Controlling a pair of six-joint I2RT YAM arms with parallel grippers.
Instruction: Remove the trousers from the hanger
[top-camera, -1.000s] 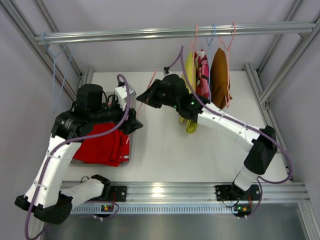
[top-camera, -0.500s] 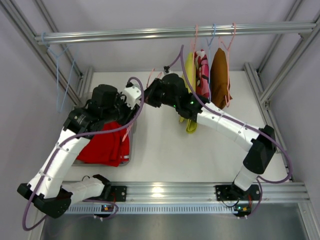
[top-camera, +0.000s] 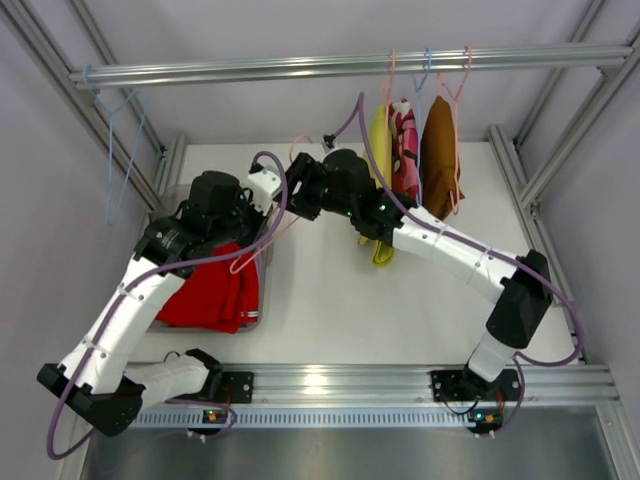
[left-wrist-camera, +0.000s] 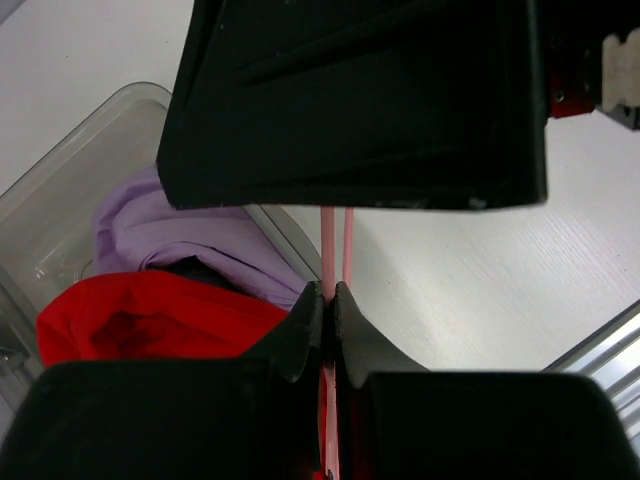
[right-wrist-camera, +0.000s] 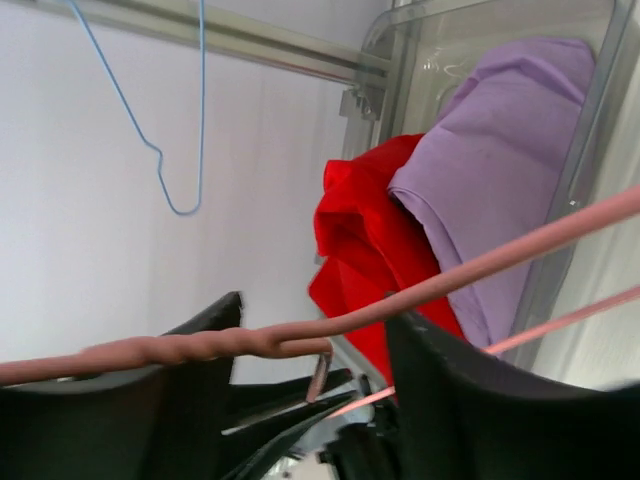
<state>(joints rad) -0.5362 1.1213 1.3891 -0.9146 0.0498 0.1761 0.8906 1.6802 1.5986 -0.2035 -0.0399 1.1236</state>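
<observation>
An empty pink hanger hangs slanted over the table between my two grippers. My left gripper is shut on its wire, fingertips pressed together. My right gripper stands open, and the hanger's twisted neck lies across the gap between its fingers. Red trousers and lilac trousers lie in a clear bin at the left. Yellow-green trousers hang from a hanger on the rail.
A patterned pink garment and a brown one hang beside the yellow-green trousers on the metal rail. A bare blue hanger hangs at the rail's left end. Frame posts stand at the table's back corners.
My left gripper moved right to the pink hanger and shut on its wire. My right gripper, shut on the hanger before, has opened.
</observation>
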